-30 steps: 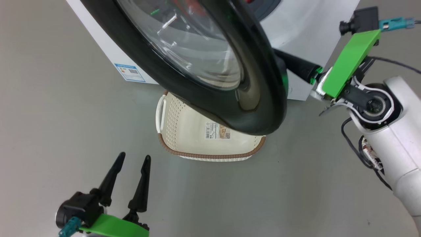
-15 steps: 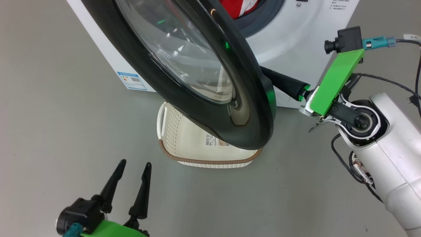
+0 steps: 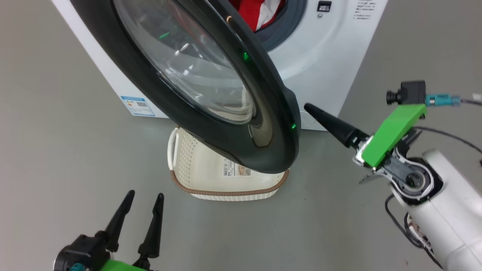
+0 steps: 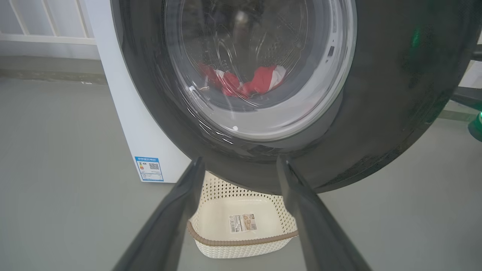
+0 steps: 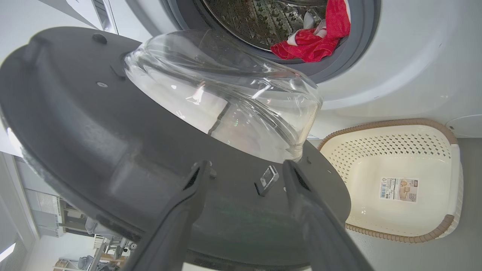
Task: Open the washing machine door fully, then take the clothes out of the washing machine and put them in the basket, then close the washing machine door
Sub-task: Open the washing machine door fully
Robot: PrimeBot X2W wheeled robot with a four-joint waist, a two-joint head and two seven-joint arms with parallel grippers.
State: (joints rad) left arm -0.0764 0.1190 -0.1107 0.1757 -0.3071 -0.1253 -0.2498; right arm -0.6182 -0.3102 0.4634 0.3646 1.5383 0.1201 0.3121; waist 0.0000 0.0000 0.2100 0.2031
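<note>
Right claw point(image 5: 245, 163) stands spread, pinching nothing. Its two dark fingers face the dark grey inner side of the washing machine door point(image 3: 263, 150), and in the right wrist view the door's small latch point(image 5: 267, 180) shows in the gap between them. In the head view one finger points at the door's free edge, its tip just beside that edge; whether it touches cannot be told.

Left claw point(image 3: 145, 194) is spread too and empty. It is held level, high above the grey floor point(image 3: 56, 158), well apart from the door, fingers aimed towards the basket point(image 3: 226, 192).

The door is swung partway out from the washing machine point(image 3: 320, 64), its glossy black ring and bulging glass bowl reaching over the basket and hiding part of it. The basket sits on the floor close against the foot of the machine's front, nothing in it but its label point(image 3: 236, 170).

The clothes point(image 3: 256, 13), red with white, lie inside the steel drum at the mouth of the opening, against the grey-blue seal. A blue sticker point(image 3: 137, 106) marks the machine's lower corner by the floor.
</note>
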